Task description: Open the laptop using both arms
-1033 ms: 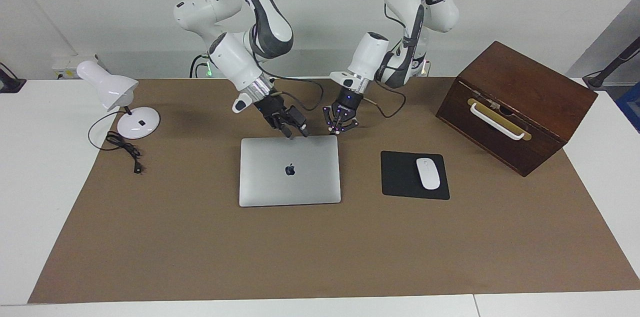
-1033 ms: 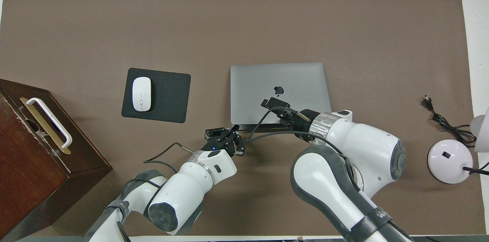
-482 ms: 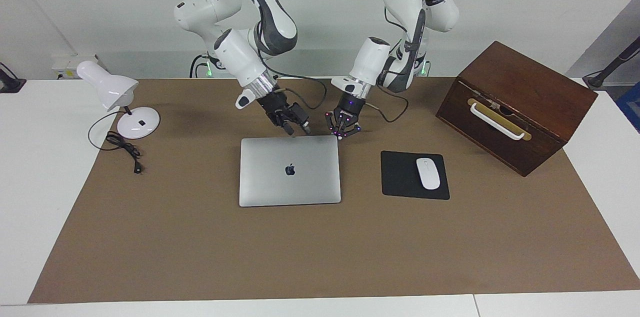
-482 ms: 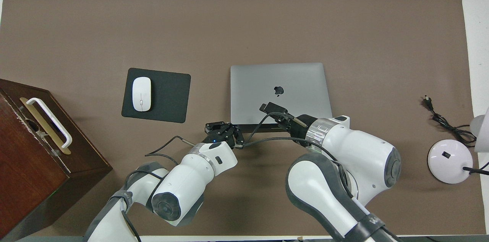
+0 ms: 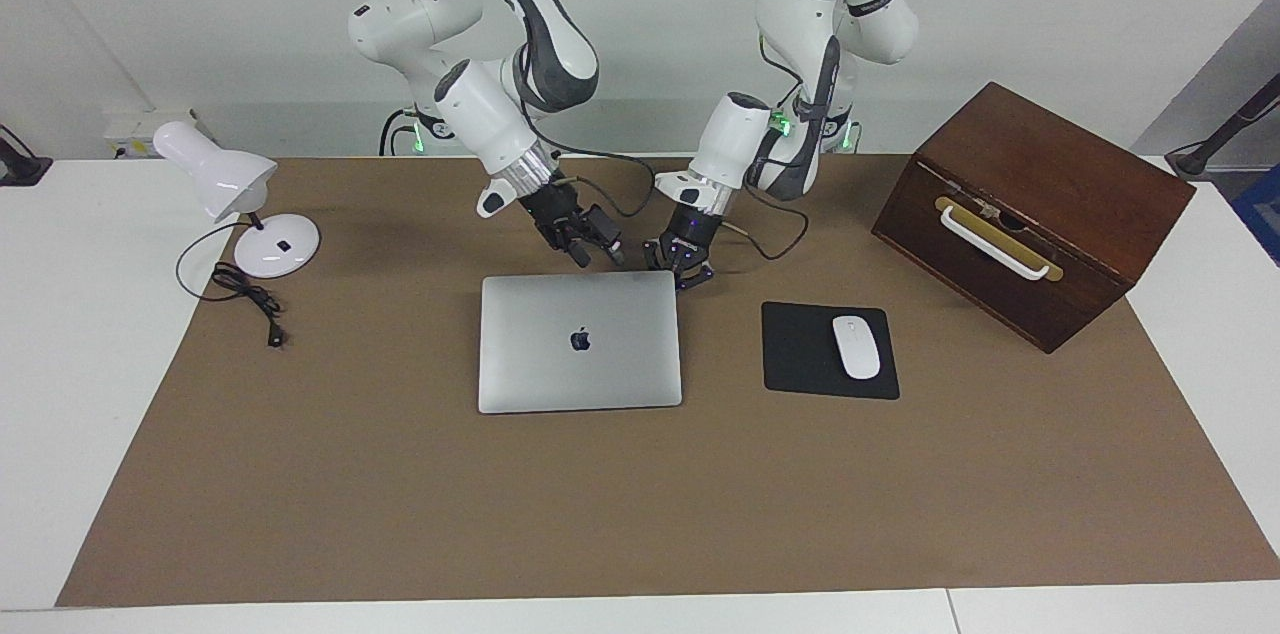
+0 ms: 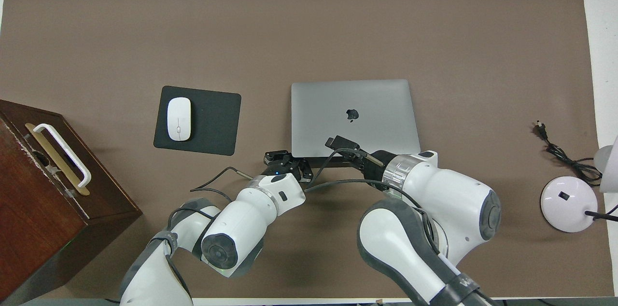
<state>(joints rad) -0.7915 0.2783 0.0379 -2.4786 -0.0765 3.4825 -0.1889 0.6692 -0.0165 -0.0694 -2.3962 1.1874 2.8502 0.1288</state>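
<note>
- There, at the right arm's end of the table (image 5: 60,394), stood a white desk lamp (image 5: 232,194) on its round base, its black cord (image 5: 245,299) coiled on the brown mat (image 5: 640,514) beside it.
- The right arm (image 5: 480,114) reached down from its base, and the right gripper (image 5: 592,256) hung at the laptop's edge nearest the robots, about the middle of that edge; in the overhead view it lay over that rim (image 6: 344,144). Its fingers were spread, but I could not tell whether they touched the lid.
- The laptop (image 5: 580,342) stood partly open in the middle of the mat, silver lid up with the dark apple logo (image 5: 580,340) showing; the overhead view showed the same (image 6: 355,115).
- The left arm (image 5: 790,44) came down steeply, and the left gripper (image 5: 683,274) sat low at the laptop's corner nearest the robots, on the mouse pad's side; from overhead it was just beside that corner (image 6: 285,165). Its claw looked drawn in, but I could not tell for certain, nor whether it touched the laptop.
- A black mouse pad (image 5: 805,354) lay beside the laptop toward the left arm's end, with a white mouse (image 5: 856,347) on it.
- A dark wooden box (image 5: 1035,209) with a white handle (image 5: 995,244) on a brass plate stood at the left arm's end, turned at an angle.
</note>
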